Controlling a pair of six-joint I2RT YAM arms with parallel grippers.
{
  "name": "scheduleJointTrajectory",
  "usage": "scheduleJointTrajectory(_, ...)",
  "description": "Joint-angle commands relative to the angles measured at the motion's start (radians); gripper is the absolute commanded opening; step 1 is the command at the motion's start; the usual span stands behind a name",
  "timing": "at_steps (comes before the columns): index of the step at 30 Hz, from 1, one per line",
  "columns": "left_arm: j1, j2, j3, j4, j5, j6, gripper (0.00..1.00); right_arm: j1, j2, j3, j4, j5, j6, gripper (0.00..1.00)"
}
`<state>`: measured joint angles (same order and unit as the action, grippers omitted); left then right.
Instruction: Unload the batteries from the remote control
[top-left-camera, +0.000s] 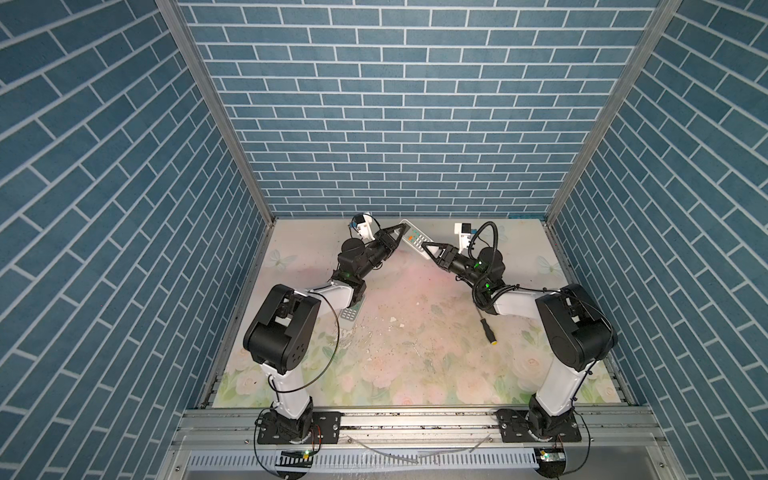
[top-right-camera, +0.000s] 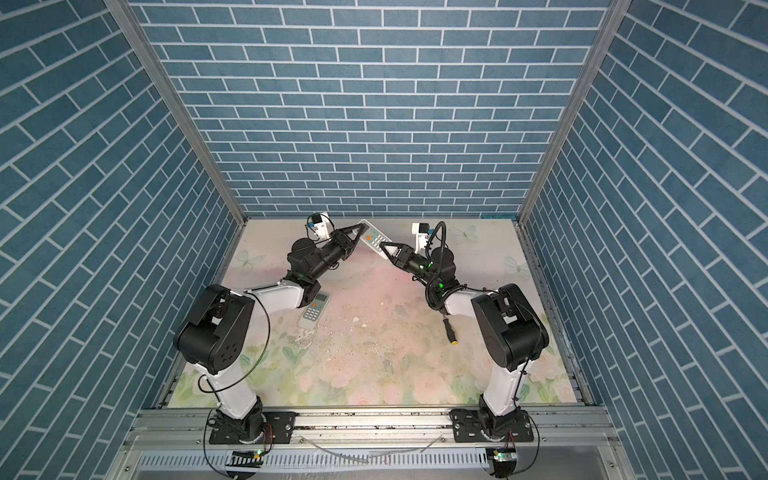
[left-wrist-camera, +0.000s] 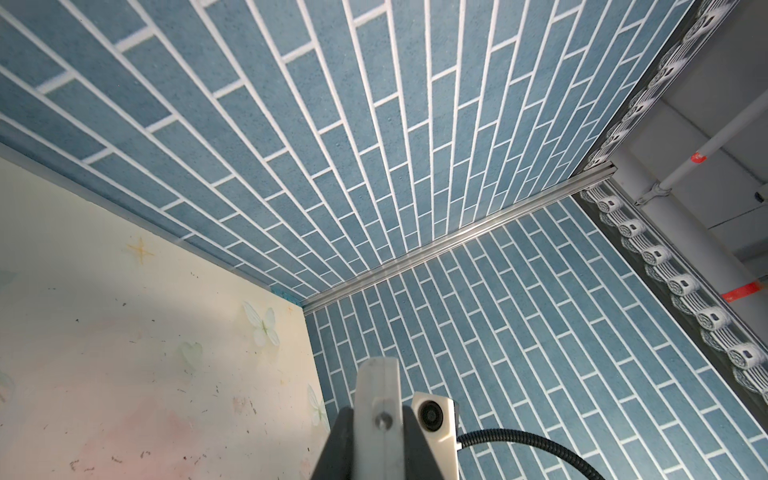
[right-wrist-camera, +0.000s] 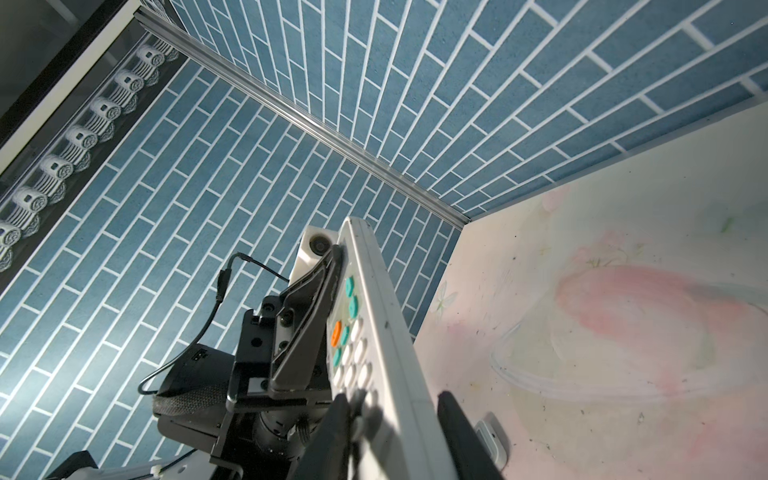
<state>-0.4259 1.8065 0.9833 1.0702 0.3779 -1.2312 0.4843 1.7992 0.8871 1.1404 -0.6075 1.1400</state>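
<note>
both arms are reaching toward the back of the tabletop (top-left-camera: 419, 349). between them a white remote (top-left-camera: 415, 237) is hanging in the air, button side facing up, running slantwise from one pincer to the other. the left pincer (top-left-camera: 401, 227) is clenching its far end, and in the right wrist view one of its fingers (right-wrist-camera: 307, 320) is lying flat against the button face. the right pincer (top-left-camera: 424, 246) is straddling the near end with a finger on each side, but i cannot tell whether it is actually squeezing. the batteries are not showing in any view. a second remote (top-right-camera: 314, 311) is lying flat on the tabletop, partly under the left arm and well apart from the lifted one. a black-handled screwdriver (top-left-camera: 487, 330) with a yellow end is lying just beside the right arm.
</note>
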Motion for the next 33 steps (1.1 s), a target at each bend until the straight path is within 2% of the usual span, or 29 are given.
scheduleJointTrajectory(1,-0.008,0.022,0.018,0.044,-0.007,0.003,0.0,0.01,0.009,0.053,0.053,-0.037,0.021,0.32)
scheduleJointTrajectory(8,-0.007,0.043,0.017,0.069,0.001,-0.016,0.01,0.01,0.014,0.062,0.054,-0.044,0.026,0.22)
scheduleJointTrajectory(13,-0.008,0.04,0.009,0.078,0.0,-0.019,0.19,0.01,0.005,0.065,0.027,-0.046,0.012,0.12)
scheduleJointTrajectory(19,-0.008,0.018,0.0,0.06,0.006,-0.008,0.45,0.01,-0.02,0.069,-0.038,-0.048,-0.032,0.06)
scheduleJointTrajectory(23,0.005,-0.024,-0.028,0.02,0.012,0.009,0.59,0.009,-0.062,0.08,-0.173,-0.047,-0.12,0.04)
scheduleJointTrajectory(33,0.057,-0.189,-0.054,-0.325,0.067,0.109,0.72,0.005,-0.15,0.147,-0.492,-0.063,-0.335,0.0)
